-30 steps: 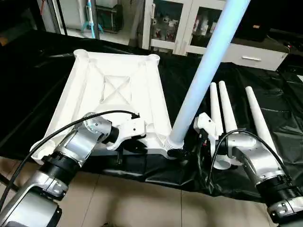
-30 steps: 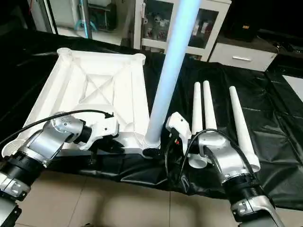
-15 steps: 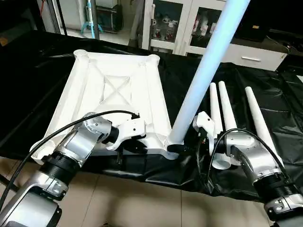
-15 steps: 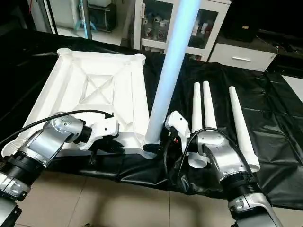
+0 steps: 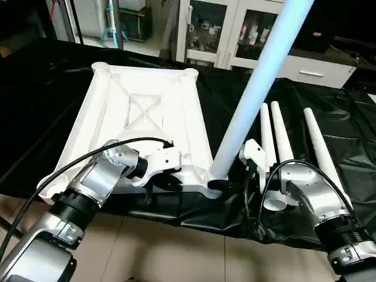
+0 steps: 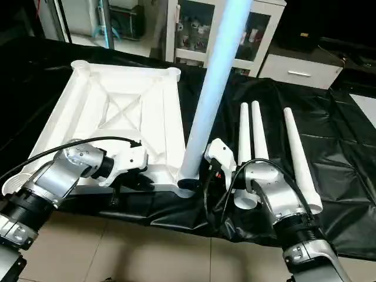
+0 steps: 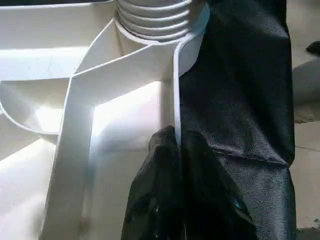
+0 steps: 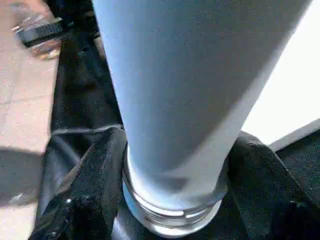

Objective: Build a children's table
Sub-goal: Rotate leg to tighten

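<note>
The children's table top [image 5: 144,111] lies upside down on the black-covered work table, ribs up. One white leg [image 5: 252,100] stands in its near right corner socket [image 5: 214,181], leaning up and to the right. My right gripper [image 5: 226,185] is shut on this leg's threaded base, a black finger [image 8: 95,180] pressed against each side of the tube [image 8: 190,90]. My left gripper [image 5: 167,182] is shut on the top's near rim [image 7: 176,90] beside that socket, its fingers [image 7: 160,190] pinching the thin wall. Three more legs [image 5: 281,138] lie side by side to the right.
The black cover [image 5: 352,176] hangs over the work table's near edge above the tiled floor [image 5: 176,247]. White cabinets [image 5: 217,29] stand behind the table. My right forearm [image 5: 311,194] lies over the thick ends of the lying legs.
My right gripper's fingers have closed in on the standing leg's base, and the leg's upper end leans slightly further right. The left arm has not moved.
</note>
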You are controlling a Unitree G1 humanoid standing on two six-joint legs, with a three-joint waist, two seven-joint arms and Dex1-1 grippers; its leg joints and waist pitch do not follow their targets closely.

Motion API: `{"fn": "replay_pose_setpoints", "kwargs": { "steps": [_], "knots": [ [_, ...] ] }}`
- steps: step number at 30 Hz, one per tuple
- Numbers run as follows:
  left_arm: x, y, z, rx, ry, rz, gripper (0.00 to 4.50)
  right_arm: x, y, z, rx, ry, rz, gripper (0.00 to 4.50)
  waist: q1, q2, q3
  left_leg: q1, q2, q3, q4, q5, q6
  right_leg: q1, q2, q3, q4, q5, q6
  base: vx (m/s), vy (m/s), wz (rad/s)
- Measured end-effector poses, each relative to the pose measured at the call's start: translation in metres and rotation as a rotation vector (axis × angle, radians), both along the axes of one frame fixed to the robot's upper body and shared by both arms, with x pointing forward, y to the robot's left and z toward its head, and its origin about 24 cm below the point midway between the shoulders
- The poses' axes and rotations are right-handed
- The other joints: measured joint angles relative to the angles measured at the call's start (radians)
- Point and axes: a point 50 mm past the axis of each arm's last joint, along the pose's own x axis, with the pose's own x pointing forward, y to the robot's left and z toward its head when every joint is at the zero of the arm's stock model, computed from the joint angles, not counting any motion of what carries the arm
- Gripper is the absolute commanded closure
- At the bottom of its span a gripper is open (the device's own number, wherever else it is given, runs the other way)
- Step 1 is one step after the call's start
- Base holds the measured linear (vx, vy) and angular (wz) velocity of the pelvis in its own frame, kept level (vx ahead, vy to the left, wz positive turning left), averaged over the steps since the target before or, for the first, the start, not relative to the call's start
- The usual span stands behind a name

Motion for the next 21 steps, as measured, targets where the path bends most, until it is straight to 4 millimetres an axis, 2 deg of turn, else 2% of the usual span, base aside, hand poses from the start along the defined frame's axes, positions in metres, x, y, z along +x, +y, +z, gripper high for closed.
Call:
{"fn": "replay_pose_setpoints", "kwargs": {
  "steps": [5,9,13,15,18,21],
  "knots": [
    [0.008,-0.012,-0.011,-0.052,-0.017,0.175,4.50,0.012,0.006,-0.013,0.029,0.014,-0.261,1.85,-0.016,-0.001,-0.003,0.016,-0.001,-0.002,0.003,0.000,0.000,0.010,0.000,0.001,-0.001,-0.003,0.005,-0.010,0.001,-0.01],
    [0.016,-0.024,-0.016,-0.093,-0.017,0.323,4.50,0.024,0.016,-0.018,0.051,0.031,-0.474,1.85,-0.035,-0.001,-0.002,0.014,-0.001,-0.010,0.006,0.000,0.000,0.011,0.000,-0.006,-0.008,-0.003,0.006,-0.013,0.002,-0.01],
    [0.025,-0.034,-0.018,-0.094,-0.043,0.437,4.50,0.038,0.034,-0.019,0.081,0.062,-0.681,1.85,-0.053,0.001,-0.001,0.014,-0.002,-0.013,0.006,0.000,0.000,0.011,0.000,-0.009,-0.018,-0.003,0.006,0.000,0.000,0.00],
    [0.029,-0.037,-0.018,-0.086,-0.066,0.474,4.50,0.045,0.044,-0.017,0.075,0.079,-0.781,1.85,-0.065,0.003,0.001,0.012,-0.002,-0.021,0.006,0.000,0.000,0.012,-0.001,-0.018,-0.027,-0.003,0.006,0.000,0.000,0.00],
    [0.032,-0.040,-0.018,-0.078,-0.095,0.518,4.50,0.052,0.061,-0.014,0.053,0.095,-0.938,1.85,-0.071,0.005,0.001,0.010,-0.003,-0.027,0.006,0.000,0.000,0.013,-0.006,-0.034,-0.035,-0.003,0.006,0.000,0.000,0.00],
    [0.034,-0.043,-0.018,-0.076,-0.109,0.534,4.50,0.054,0.069,-0.013,0.035,0.079,-1.012,1.85,-0.071,0.005,0.001,0.010,-0.004,-0.027,0.006,0.000,0.000,0.013,-0.009,-0.036,-0.037,-0.003,0.006,0.000,0.000,0.00]
  ]
}}
